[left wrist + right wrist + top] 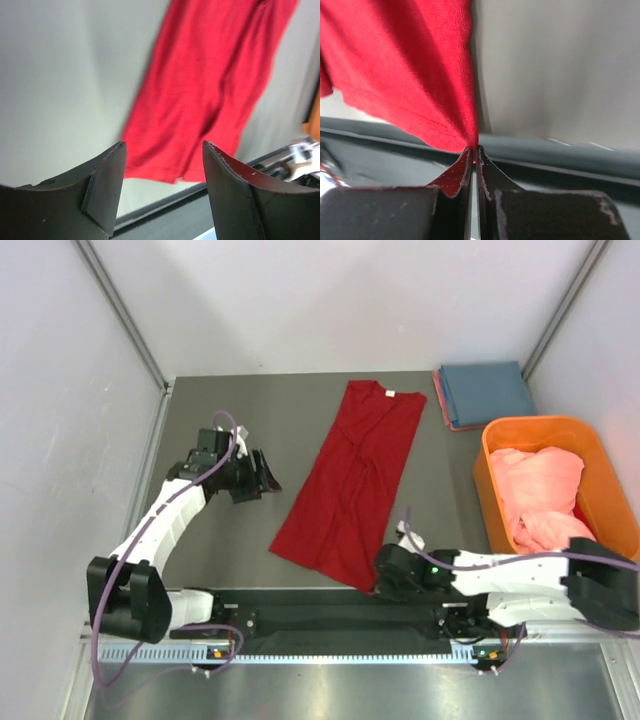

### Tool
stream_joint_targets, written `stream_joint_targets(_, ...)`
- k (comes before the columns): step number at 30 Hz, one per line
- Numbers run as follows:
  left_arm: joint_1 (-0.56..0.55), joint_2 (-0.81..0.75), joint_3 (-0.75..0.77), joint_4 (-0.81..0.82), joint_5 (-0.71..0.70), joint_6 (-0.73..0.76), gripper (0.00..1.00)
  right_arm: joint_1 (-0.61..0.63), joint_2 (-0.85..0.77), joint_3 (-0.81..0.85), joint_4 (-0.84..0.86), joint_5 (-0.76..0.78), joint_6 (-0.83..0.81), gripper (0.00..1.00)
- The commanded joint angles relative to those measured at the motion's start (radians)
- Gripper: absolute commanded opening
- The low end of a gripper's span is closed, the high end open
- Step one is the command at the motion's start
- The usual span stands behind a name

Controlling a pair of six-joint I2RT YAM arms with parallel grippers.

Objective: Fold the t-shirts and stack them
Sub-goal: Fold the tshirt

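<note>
One bench (230,420) carries everything, with two arms at its near edge. One red shirt (355,480) lies flat mid-bench as a narrow strip. Its long axis runs from the collar at the far side to the hem at the near side, slanting left as it comes near. One orange tub (598,455) stands at the right and holds salmon cloth (540,495); how many shirts that makes cannot be told. One blue shirt (487,390) lies folded at the far right corner, with a pink edge showing beneath it.

The right arm (500,562) is the nearer. Its jaws are pinched tight on the red shirt's near right hem corner, and the cloth stretches away from them toward the far side. The left arm (165,520) hangs near the shirt's left edge without touching it. Its jaws are wide apart and empty, with the cloth to their right. The fold likely turns on carrying that hem along the long axis toward the collar.
</note>
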Motion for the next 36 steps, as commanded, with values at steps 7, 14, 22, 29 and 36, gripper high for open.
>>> stream_joint_targets(7,-0.185,-0.057,-0.163,0.016,-0.072,-0.087,0.66,0.023,-0.479,-0.074,-0.438,0.081,-0.029,0.28)
stream_joint_targets(14,-0.249,-0.008,-0.237,0.07,-0.144,-0.116,0.61,-0.043,-0.513,0.174,-0.607,0.316,-0.209,0.4)
stream_joint_targets(22,-0.283,0.077,-0.25,0.102,-0.167,-0.125,0.55,-0.741,-0.157,0.427,-0.245,-0.132,-0.858,0.38)
stream_joint_targets(29,-0.327,0.11,-0.304,0.143,-0.176,-0.153,0.47,-0.939,0.353,0.784,-0.061,-0.181,-1.007,0.38)
stream_joint_targets(36,-0.357,0.138,-0.33,0.127,-0.213,-0.182,0.07,-1.026,0.8,1.182,-0.036,-0.197,-1.039,0.32)
